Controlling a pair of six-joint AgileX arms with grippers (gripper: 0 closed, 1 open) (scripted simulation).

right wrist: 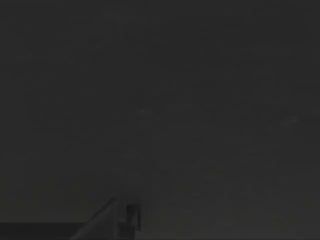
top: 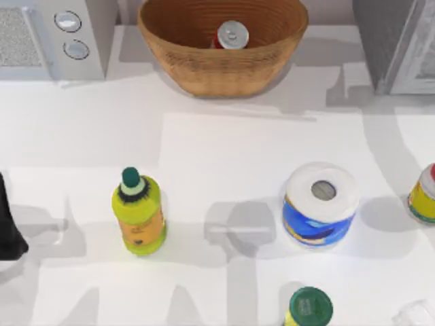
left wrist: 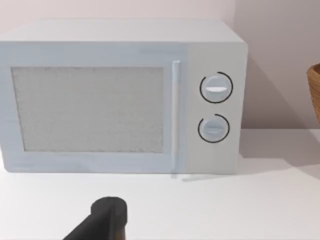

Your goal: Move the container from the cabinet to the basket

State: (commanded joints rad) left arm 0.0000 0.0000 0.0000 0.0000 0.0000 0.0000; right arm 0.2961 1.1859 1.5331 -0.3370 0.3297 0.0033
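Red container (top: 231,35) in basket (top: 204,71), seen from above; fingers' state untellable; right wrist view dark.

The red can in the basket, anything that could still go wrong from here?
Two small risks, as far as I can judge. The red can lies tilted against the inner wall of the basket, so it may roll or settle further. The left end effector sits low near the table's left edge; a careless move could clip the yellow-green bottle. The right wrist view is dark.
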